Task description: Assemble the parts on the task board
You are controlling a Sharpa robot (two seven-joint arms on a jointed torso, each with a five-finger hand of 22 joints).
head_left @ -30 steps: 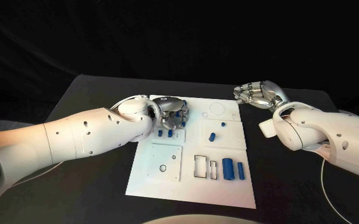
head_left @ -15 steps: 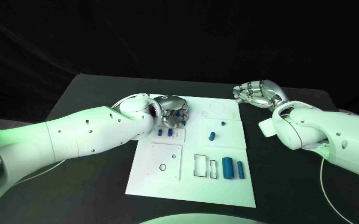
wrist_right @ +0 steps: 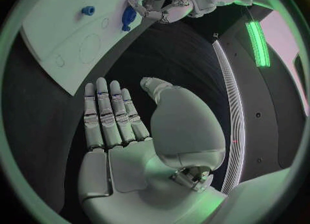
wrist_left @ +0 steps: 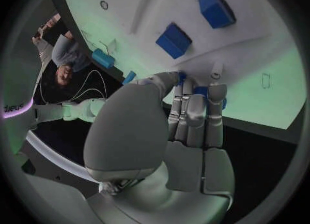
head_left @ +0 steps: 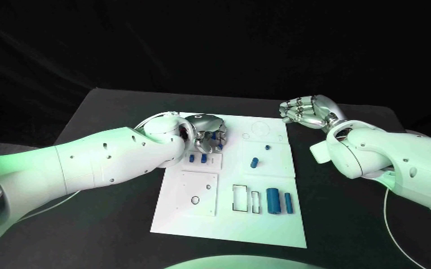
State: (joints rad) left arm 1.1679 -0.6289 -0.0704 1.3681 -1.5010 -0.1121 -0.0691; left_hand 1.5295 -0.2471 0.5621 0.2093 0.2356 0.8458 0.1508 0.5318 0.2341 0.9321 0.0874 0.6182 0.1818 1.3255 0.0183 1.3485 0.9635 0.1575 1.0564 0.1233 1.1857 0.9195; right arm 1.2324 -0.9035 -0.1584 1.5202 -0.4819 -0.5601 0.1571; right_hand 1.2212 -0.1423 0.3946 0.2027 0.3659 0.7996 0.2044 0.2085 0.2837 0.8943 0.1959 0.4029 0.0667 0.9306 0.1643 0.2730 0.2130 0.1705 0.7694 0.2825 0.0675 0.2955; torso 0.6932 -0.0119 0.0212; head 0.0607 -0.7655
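Head view: white flat task board [head_left: 233,219] on matte black table [head_left: 108,219]. Left hand [head_left: 208,133], shiny silver metal, sits over the board's far-left corner, fingers curled down w/ a small blue part [head_left: 212,144] at the fingertips. Just nearer the robot than that hand, two small blue blocks [head_left: 197,158] on a raised white tile. To that hand's right, a small blue peg [head_left: 254,162] on another tile; further toward the robot, two upright-lying blue cylinders [head_left: 280,202] beside rectangular slots. Right hand [head_left: 307,112], same silver finish, off the board's far-right corner above bare table, fingers loosely curled, grasping nothing. Left wrist view: left hand [wrist_left: 169,131], smooth rounded palm, segmented fingers [wrist_left: 194,113] pressed together on a blue part [wrist_left: 201,91] against the board [wrist_left: 258,69]; looks pinched btw thumb and fingers. Beyond the fingertips, two blocky blue squares [wrist_left: 194,25]. Right wrist view: right hand [wrist_right: 139,131] released, fingers [wrist_right: 106,113] straight and side by side, thumb apart, nothing in it; board corner [wrist_right: 71,43] beyond the fingertips, w/ a blue ring-shaped part [wrist_right: 88,10] on it.
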